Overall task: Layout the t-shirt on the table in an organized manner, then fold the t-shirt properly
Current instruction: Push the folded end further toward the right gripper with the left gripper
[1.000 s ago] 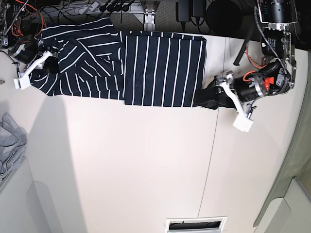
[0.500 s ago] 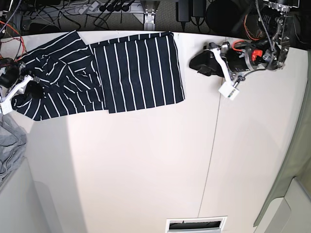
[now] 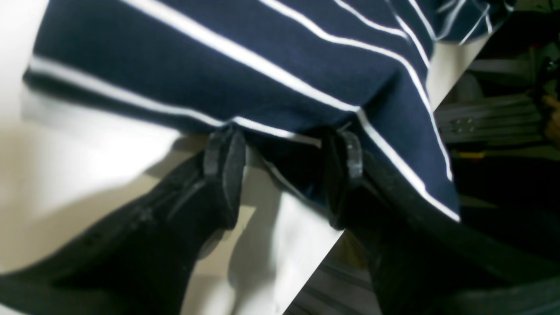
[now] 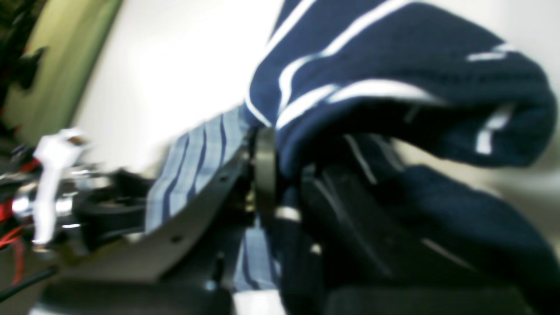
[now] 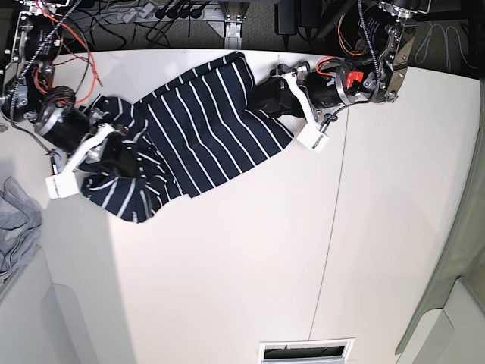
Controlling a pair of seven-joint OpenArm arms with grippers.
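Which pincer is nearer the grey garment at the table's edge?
The right. The right pincer grips the t-shirt just beside the grey garment; the left pincer is far across the table.

1. The near and middle stretch of the table [image 5: 227, 288] lies bare, giving wide room to pass.
2. The t-shirt [image 5: 197, 129] sprawls across the far left part, with both arms at its two ends.
3. A grey garment [image 5: 15, 227] sits at the left edge, just beside the right gripper [image 5: 102, 152].
4. Cables and a power strip [image 5: 163, 10] crowd the far edge, close behind the left gripper [image 5: 269, 98].
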